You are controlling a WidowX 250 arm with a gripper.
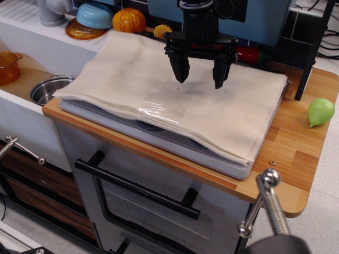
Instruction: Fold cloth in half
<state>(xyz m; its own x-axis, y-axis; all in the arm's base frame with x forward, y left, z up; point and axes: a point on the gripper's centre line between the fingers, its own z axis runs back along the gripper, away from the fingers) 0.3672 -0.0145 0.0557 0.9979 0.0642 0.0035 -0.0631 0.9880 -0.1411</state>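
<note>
The cloth (159,84) is a large cream sheet, softly wrinkled, lying over the white stovetop (212,159) and covering it almost from side to side. It lies in two layers, with a doubled edge along the front. A small clear shiny patch (153,108) shows near its front edge. My black gripper (201,74) hangs just above the middle-back of the cloth, fingers pointing down. Its jaws stand apart and hold nothing.
The wooden counter (296,137) carries a green pear-shaped toy (321,111) at the right. A metal pot (50,89) and an orange pot (8,66) sit at the left. A blue bowl (95,15), an orange pumpkin toy (128,20) and a red object (254,54) stand behind. A black post (312,53) rises at the right.
</note>
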